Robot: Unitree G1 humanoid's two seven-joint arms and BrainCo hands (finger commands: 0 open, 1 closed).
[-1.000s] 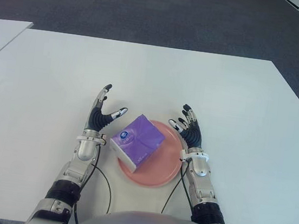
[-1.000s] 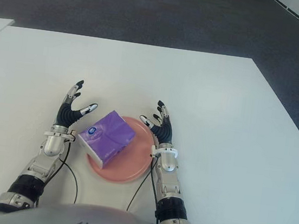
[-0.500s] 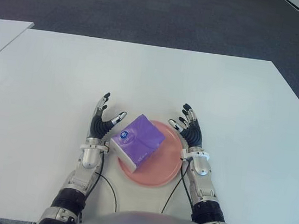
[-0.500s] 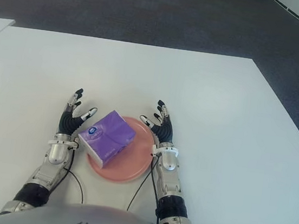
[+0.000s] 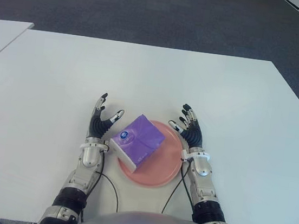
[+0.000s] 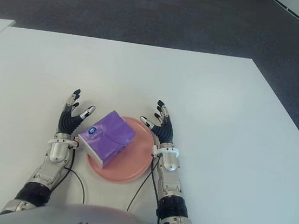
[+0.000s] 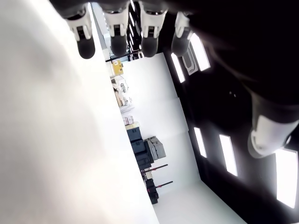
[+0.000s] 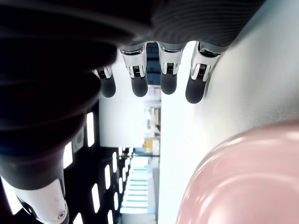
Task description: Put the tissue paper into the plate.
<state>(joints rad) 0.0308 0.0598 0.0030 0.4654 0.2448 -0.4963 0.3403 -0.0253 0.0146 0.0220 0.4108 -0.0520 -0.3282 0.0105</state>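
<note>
Since a second ago the left hand (image 5: 102,123) has come down closer to the table, while the right hand (image 5: 189,130) has stayed where it was.

In the left eye view, the purple tissue paper pack lies on the left part of the pink plate (image 5: 166,166), one white-sided corner overhanging the plate's left rim. The left hand shows just left of the pack with fingers spread and pointing away from the robot; its thumb looks very near the pack's corner, though contact cannot be told from here. The right hand shows at the plate's right rim, fingers open and fanned. Both are held over the white table (image 5: 223,88).

The right eye view gives the same layout: the pack (image 6: 106,137) on the plate's left side, a hand on each side, neither grasping it.

In the left wrist view, the left fingers (image 7: 118,33) extend straight with nothing between them and the thumb.

In the right wrist view, the right fingers (image 8: 168,70) are likewise extended and empty, with the plate's pink rim (image 8: 233,186) close beside the palm.
</note>
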